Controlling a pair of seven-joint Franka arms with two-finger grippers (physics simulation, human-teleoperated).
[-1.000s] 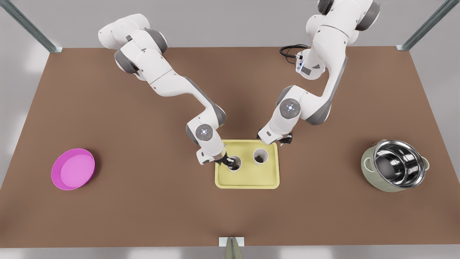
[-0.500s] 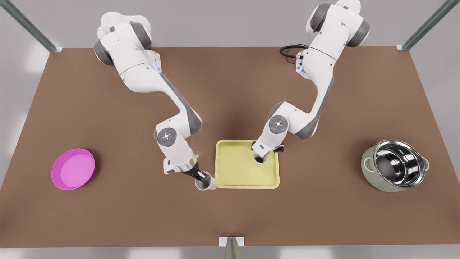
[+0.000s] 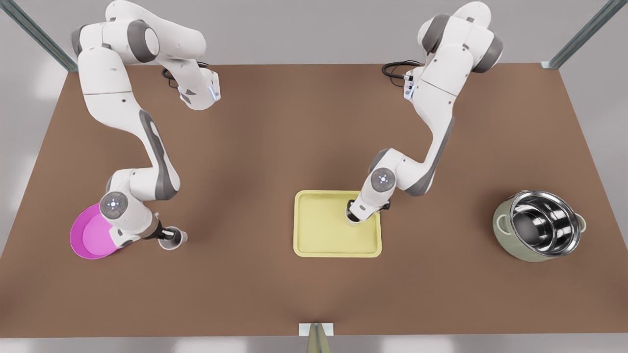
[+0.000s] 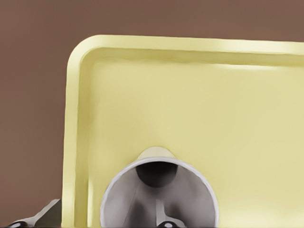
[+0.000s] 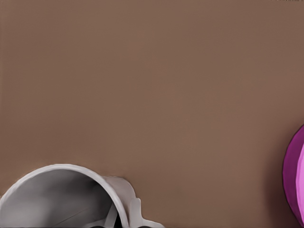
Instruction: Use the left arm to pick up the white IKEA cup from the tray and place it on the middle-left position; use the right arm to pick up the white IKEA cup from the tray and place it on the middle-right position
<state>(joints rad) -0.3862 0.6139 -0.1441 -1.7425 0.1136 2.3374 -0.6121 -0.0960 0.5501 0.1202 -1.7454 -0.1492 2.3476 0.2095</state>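
In the front view, the right gripper grips one white cup beside the pink dish, well apart from the tray. It should be lowered upright, clear of the dish.

The left wrist view shows the other cup, plain white and hollow, standing on the tray. The left gripper has not clamped it yet.

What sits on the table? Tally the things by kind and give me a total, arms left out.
White cups: 2
Yellow tray: 1
Magenta dish: 1
Metal pot: 1
Total: 5
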